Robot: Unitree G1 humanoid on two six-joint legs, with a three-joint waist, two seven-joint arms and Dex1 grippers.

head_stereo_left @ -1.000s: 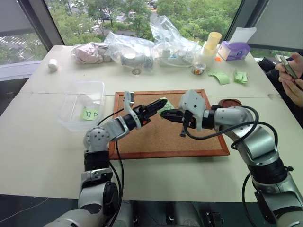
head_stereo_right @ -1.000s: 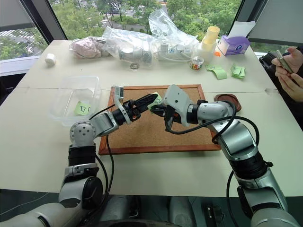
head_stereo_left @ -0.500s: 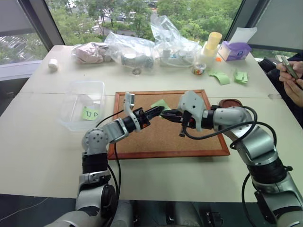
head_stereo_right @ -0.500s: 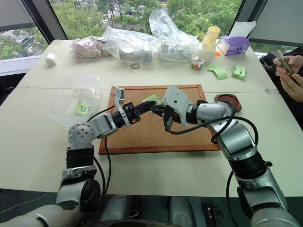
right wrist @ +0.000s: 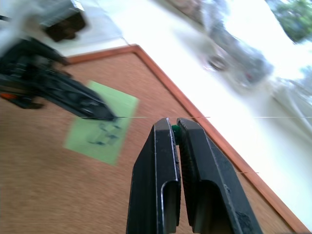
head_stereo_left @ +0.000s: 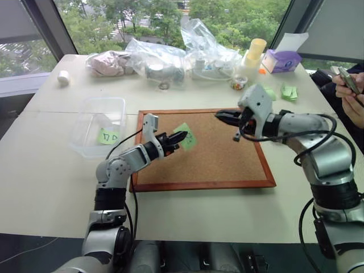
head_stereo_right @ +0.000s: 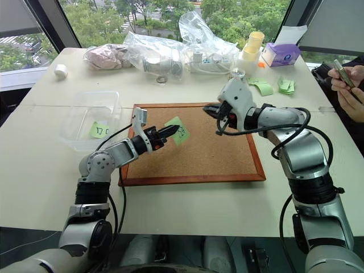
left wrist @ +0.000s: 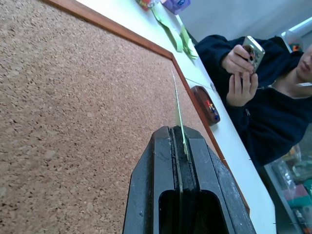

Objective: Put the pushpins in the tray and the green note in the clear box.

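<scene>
So the left gripper (head_stereo_left: 181, 136) is clamped flat on the green note (head_stereo_left: 186, 136), pinching one edge, with the rest of the paper sticking out past the fingertips above the corkboard (head_stereo_left: 216, 165). The right gripper (head_stereo_left: 220, 114) is squeezed tight too, and there's a tiny green pushpin (right wrist: 174, 128) head wedged between its tips. The clear box (head_stereo_left: 96, 111) sits off to the left gripper's outer side, another green note (head_stereo_left: 108, 136) already inside. The tray (left wrist: 205, 105) lies beyond the corkboard's far edge, ahead of the left fingers.
</scene>
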